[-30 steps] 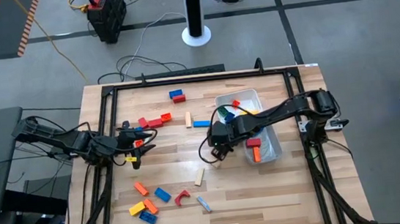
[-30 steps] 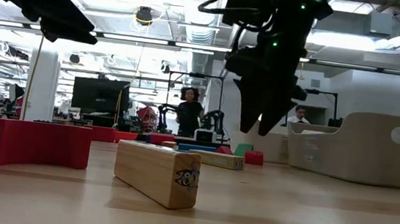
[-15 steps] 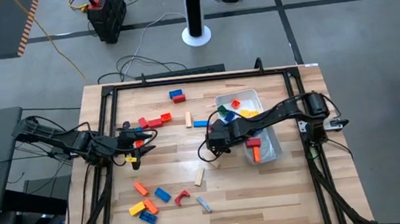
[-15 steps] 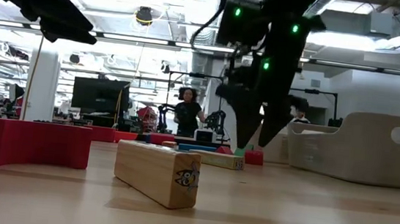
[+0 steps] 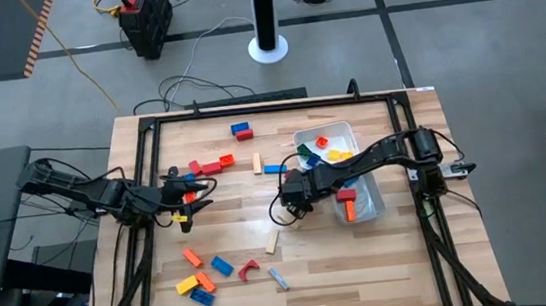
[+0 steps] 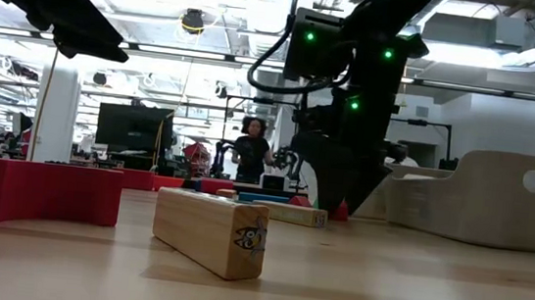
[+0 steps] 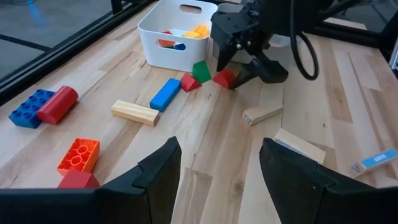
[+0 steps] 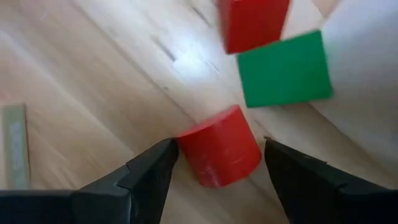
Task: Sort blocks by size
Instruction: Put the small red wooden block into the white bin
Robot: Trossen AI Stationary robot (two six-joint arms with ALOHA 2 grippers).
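Note:
A short red round-topped block (image 8: 219, 154) lies on the table beside a green block (image 8: 283, 68) and another red block (image 8: 252, 22), near the white tub's (image 8: 367, 74) left wall. My right gripper (image 8: 221, 149) is open and low over the table, pointing down, one finger on either side of the red block; it also shows in the left wrist view (image 7: 239, 67) and the high view (image 5: 293, 201). My left gripper (image 7: 221, 180) is open and empty, at the table's left (image 5: 185, 204). My right gripper stands with one finger (image 8: 158, 165) close against the red block's side (image 8: 186, 146) and the other finger a little apart from it. I cannot tell whether it touches the block, which lies on the table.
The white tub (image 5: 370, 202) holds several blocks. Loose blocks lie at the far left (image 5: 212, 166), near left (image 5: 202, 275) and middle, with a blue bar (image 7: 165, 93) and tan bars (image 7: 135, 113), (image 7: 262, 114), (image 5: 273, 241). People stand in the room beyond.
My right gripper has gone down toward the table and a little toward its left edge, ending with its open fingers around the red block by the tub. The blocks have stayed where they were.

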